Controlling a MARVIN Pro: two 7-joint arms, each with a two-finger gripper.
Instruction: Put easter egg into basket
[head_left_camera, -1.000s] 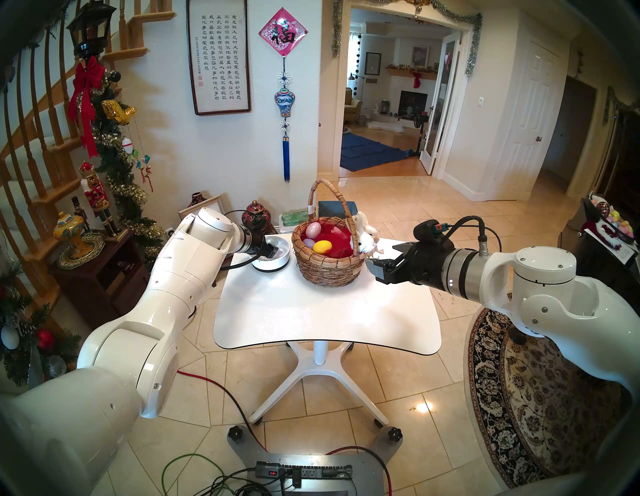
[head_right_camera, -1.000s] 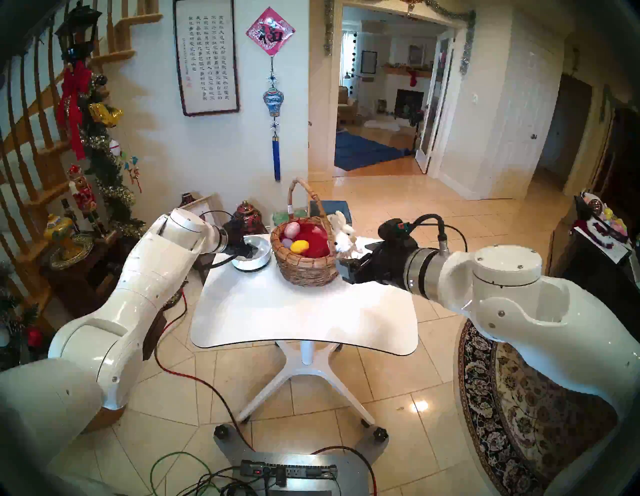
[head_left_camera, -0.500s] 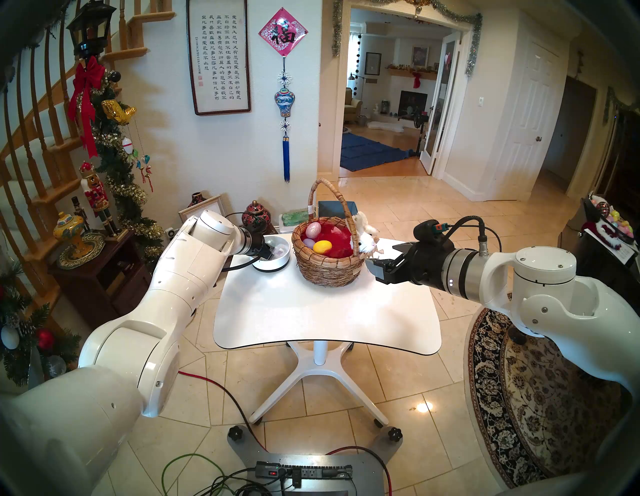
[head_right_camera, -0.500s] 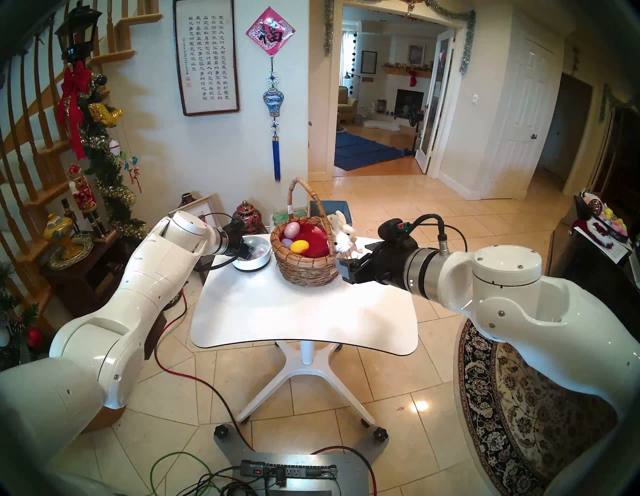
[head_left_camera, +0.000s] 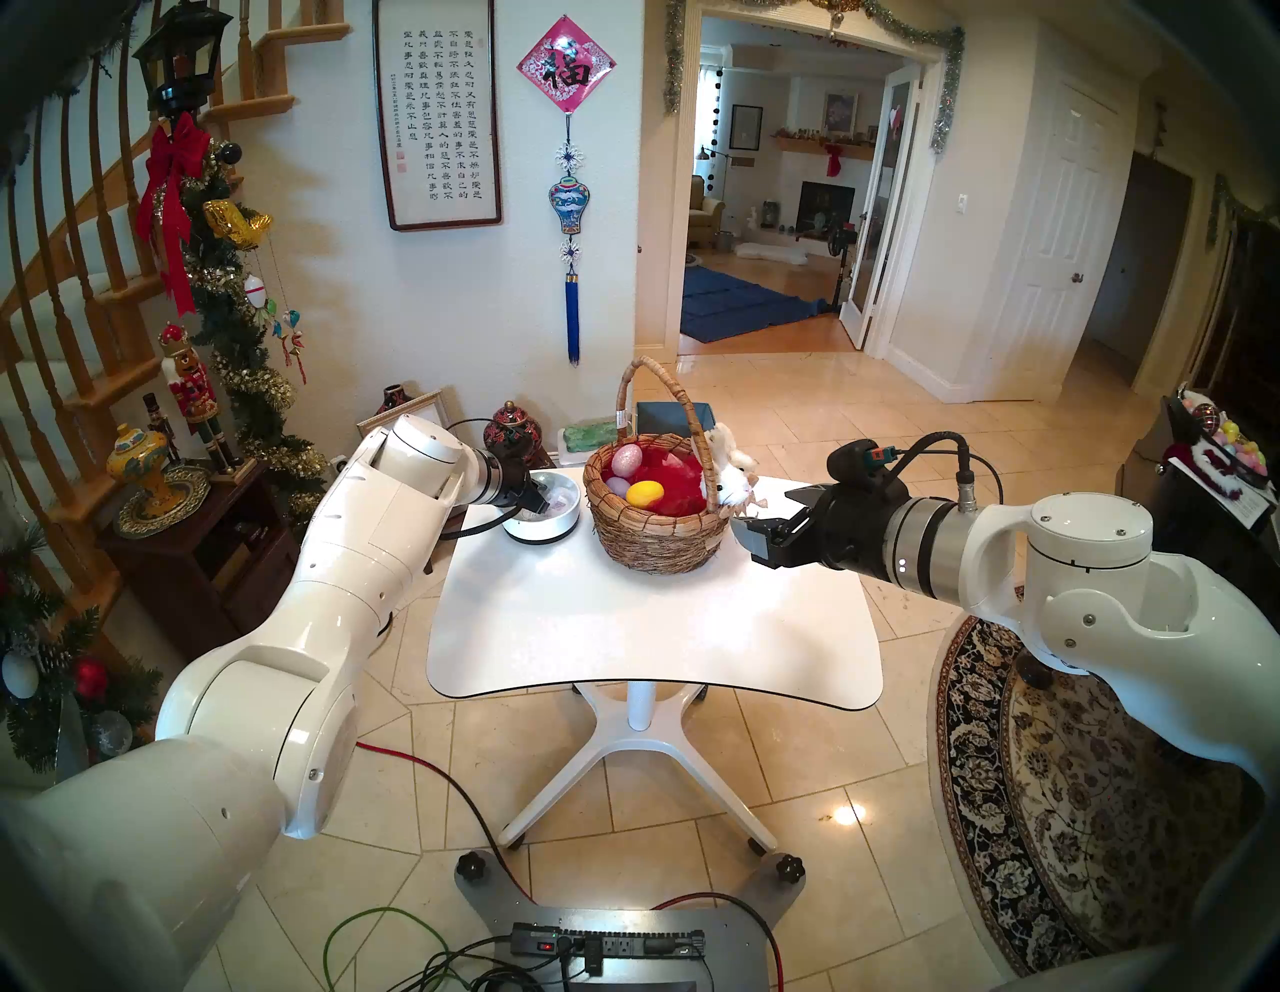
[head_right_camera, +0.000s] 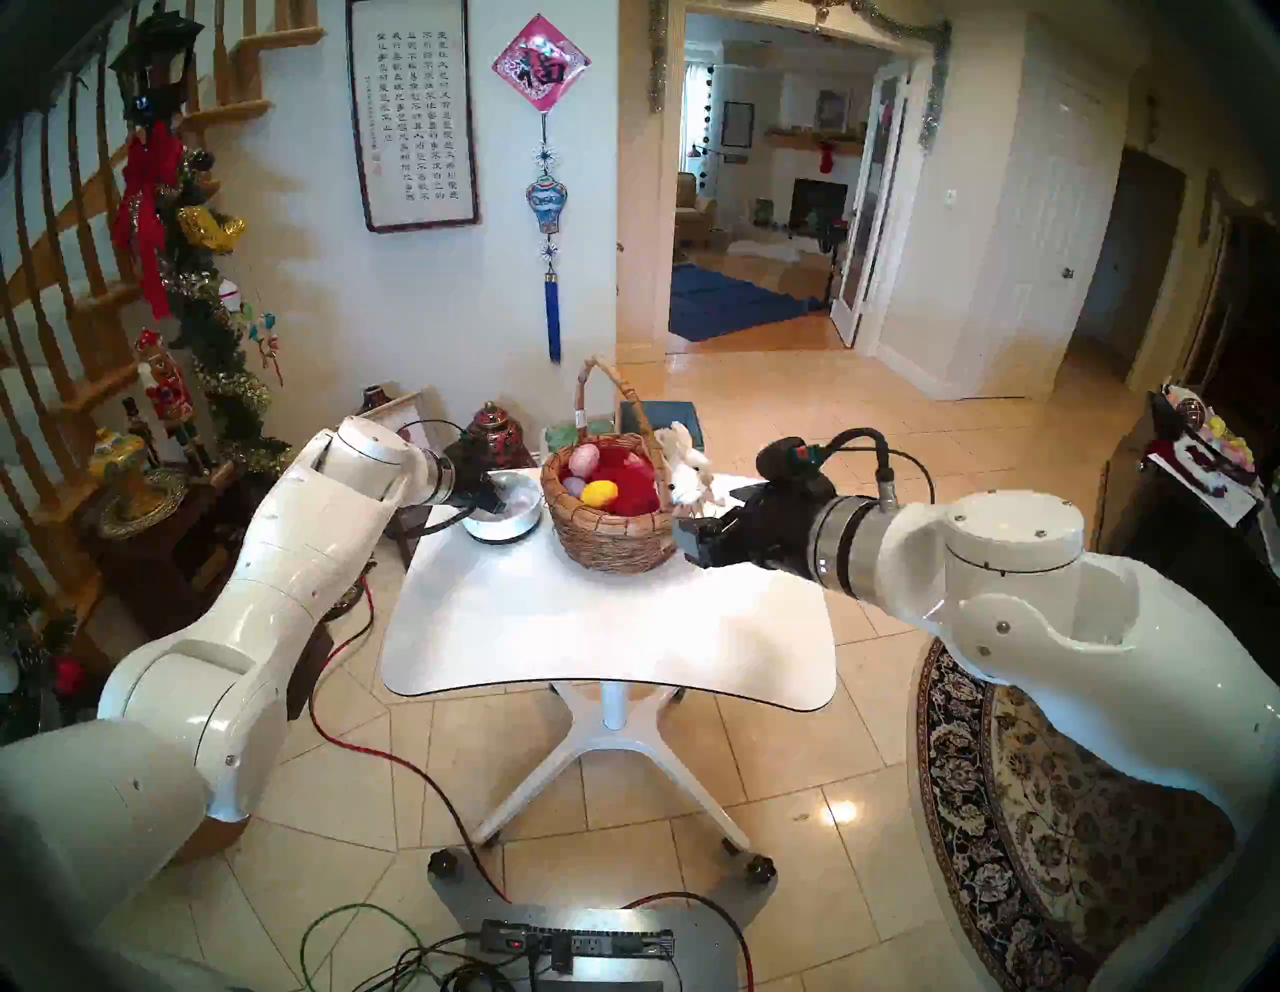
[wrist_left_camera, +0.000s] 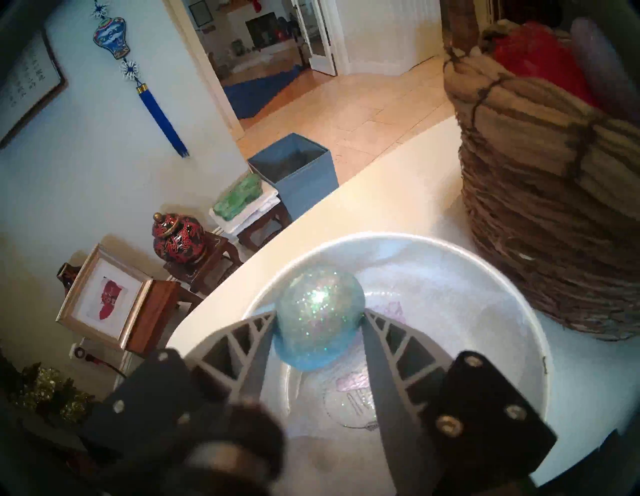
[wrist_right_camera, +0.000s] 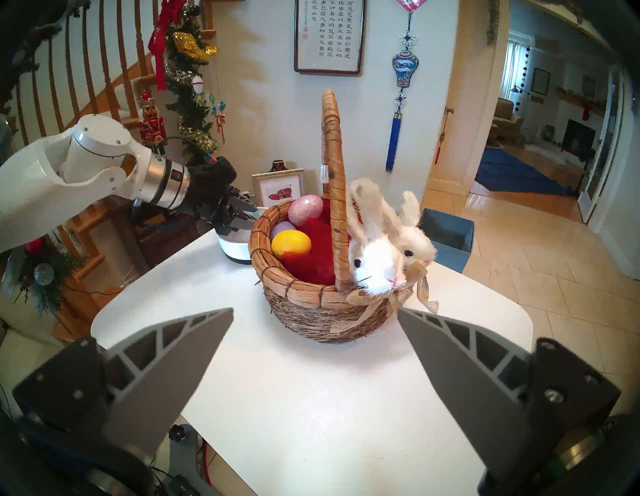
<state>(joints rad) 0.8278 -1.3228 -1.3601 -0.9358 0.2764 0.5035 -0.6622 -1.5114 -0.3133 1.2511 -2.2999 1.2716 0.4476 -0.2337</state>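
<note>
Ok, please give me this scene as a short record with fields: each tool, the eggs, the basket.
left tool: closed on the blue glitter egg, inside the white bowl
right tool: open, empty, near the basket, apart from it
eggs in basket: pink glitter egg, yellow egg, lilac egg
basket: upright on the white table, beside the bowl
</note>
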